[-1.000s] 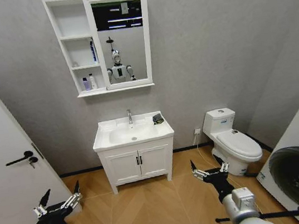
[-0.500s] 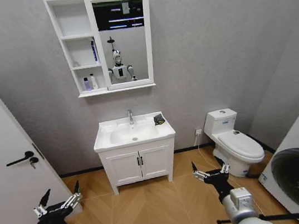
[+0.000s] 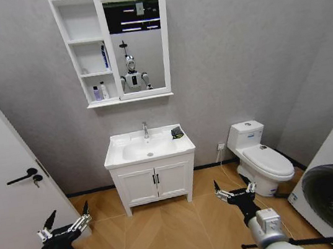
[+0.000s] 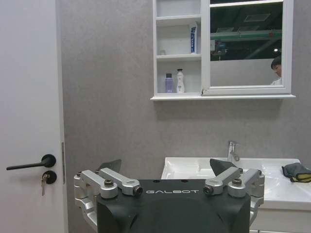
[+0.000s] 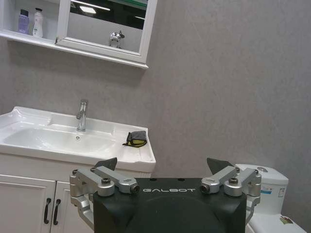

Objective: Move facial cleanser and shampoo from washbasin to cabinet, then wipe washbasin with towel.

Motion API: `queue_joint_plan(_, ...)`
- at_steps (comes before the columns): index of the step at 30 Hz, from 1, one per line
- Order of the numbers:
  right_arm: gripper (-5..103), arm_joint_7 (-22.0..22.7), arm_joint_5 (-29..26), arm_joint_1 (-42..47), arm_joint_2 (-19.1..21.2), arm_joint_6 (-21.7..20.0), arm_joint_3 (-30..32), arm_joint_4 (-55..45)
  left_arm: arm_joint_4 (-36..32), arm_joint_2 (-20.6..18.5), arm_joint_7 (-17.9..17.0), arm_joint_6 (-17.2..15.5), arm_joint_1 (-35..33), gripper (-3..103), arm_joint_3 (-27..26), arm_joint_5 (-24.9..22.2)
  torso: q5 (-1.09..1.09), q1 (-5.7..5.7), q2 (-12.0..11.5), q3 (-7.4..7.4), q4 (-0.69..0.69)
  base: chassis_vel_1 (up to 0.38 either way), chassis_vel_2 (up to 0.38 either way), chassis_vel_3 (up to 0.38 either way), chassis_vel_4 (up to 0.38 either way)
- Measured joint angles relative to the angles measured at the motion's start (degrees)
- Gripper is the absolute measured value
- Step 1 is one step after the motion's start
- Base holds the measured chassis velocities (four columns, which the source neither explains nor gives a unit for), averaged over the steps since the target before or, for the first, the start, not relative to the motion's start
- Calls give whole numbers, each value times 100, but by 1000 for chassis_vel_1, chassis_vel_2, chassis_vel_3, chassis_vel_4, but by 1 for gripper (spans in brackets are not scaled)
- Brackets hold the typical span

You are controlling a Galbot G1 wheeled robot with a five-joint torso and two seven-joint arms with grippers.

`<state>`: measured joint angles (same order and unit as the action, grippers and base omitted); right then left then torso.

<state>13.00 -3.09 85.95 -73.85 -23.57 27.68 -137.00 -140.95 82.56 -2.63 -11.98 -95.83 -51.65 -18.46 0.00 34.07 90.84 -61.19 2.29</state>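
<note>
A: Where's the stuff?

B: Two bottles, a purple one (image 3: 95, 94) and a white one (image 3: 103, 91), stand side by side on the bottom shelf of the cabinet (image 3: 84, 55). A blue tube (image 3: 104, 56) stands on the shelf above, at its mirror-side end. Basin (image 3: 148, 146) carries no bottles, so the move step looks done, judging by that.

A: Towel?

B: Towel (image 3: 176, 132) lies folded on the basin's back right corner, near the wall, right of the tap (image 3: 145, 129). Dark w/ a yellow edge. Untouched.

A: Grippers?

B: Left gripper (image 3: 64, 226) hangs low over the floor, near the door (image 3: 3, 186), fingers spread wide, nothing in them. Right gripper (image 3: 233, 191) is low too, between the vanity (image 3: 154, 179) and the toilet (image 3: 258, 154), also spread wide and empty. Both are well apart from the basin.

A: So which step?

B: Prob. the wipe, approach phase. Robot stands back from the vanity.

A: Next move needs?

B: Closing in on the basin first, then an arm up and over the rim. Right arm seems the closer one to that corner. Towel's flat and thin, so the fingers would need to come down on top and pinch a fold.
</note>
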Motion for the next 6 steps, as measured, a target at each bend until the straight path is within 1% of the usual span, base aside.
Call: queue_joint_plan(6,100,0,-1,0,0,0,0,-1,0,0,0,0,0,100,0,0,0,0,0,0,0,0,0,0,0)
